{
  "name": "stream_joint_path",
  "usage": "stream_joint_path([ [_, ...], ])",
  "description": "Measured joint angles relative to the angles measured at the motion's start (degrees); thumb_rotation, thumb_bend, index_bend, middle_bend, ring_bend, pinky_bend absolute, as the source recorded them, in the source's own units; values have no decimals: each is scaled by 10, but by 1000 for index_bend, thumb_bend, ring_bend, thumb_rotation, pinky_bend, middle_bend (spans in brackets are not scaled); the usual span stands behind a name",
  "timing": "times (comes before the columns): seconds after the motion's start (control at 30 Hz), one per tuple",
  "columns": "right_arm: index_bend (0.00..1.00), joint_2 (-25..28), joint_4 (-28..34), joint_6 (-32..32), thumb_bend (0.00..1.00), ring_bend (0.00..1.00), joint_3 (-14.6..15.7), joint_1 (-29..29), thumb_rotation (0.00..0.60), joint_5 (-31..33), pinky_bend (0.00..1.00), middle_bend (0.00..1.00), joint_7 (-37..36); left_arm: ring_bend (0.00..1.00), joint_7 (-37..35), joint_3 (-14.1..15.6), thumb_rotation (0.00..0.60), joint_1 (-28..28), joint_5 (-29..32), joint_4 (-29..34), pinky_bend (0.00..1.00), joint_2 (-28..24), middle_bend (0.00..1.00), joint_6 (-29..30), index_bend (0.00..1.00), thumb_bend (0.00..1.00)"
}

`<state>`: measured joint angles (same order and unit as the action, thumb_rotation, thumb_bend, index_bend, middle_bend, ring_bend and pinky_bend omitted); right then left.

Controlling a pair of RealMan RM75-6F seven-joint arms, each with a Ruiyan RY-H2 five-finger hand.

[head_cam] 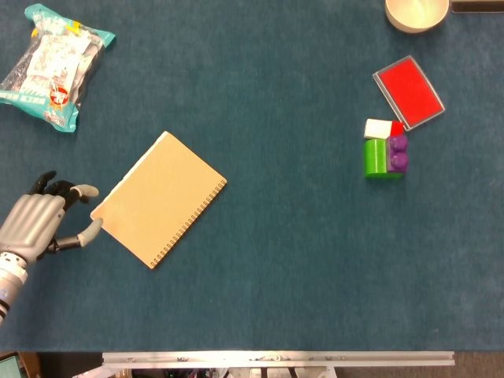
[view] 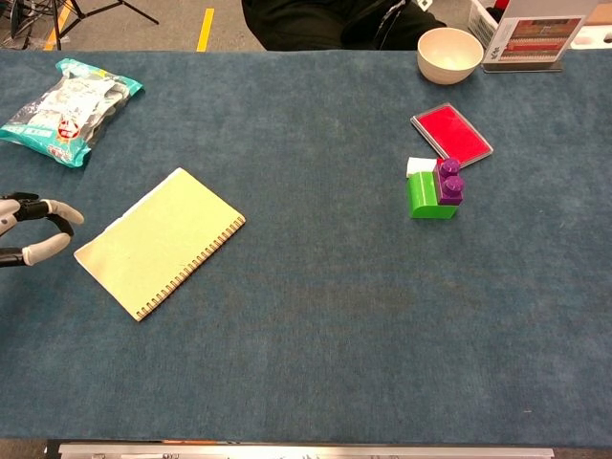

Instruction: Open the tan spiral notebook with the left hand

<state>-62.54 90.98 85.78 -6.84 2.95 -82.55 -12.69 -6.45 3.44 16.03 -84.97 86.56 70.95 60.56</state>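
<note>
Head view shows your left hand (head_cam: 35, 224) at the lower left edge of the frame, its fingers (head_cam: 85, 190) spread apart and holding nothing, the thumb tip just beside the near corner of the tan spiral notebook (head_cam: 159, 198). You have the notebook lying closed and flat on the blue surface (head_cam: 283, 260), turned diagonally, with its spiral binding along the lower right edge. In the upper left corner lies a teal snack bag (head_cam: 53, 64). Far to the right sit a green and purple block (head_cam: 384, 155) with a small white piece (head_cam: 379, 127) touching it, a red stamp pad (head_cam: 408, 91) above them, and a cream bowl (head_cam: 416, 12) at the top edge. Your right hand appears in neither view.
</note>
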Motion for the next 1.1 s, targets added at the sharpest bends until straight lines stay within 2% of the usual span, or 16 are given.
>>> stream_joint_path([
  [0.9,382,1,4,4,532,277,0,-3,600,-2,367,369,2,143,7,18,62,-21,7,-62,0,60,290,25,214,291],
  [1.1,381,1,6,6,532,277,1,-4,600,-4,368,369,3,142,7,27,63,-25,2,-50,0,58,290,27,214,291],
])
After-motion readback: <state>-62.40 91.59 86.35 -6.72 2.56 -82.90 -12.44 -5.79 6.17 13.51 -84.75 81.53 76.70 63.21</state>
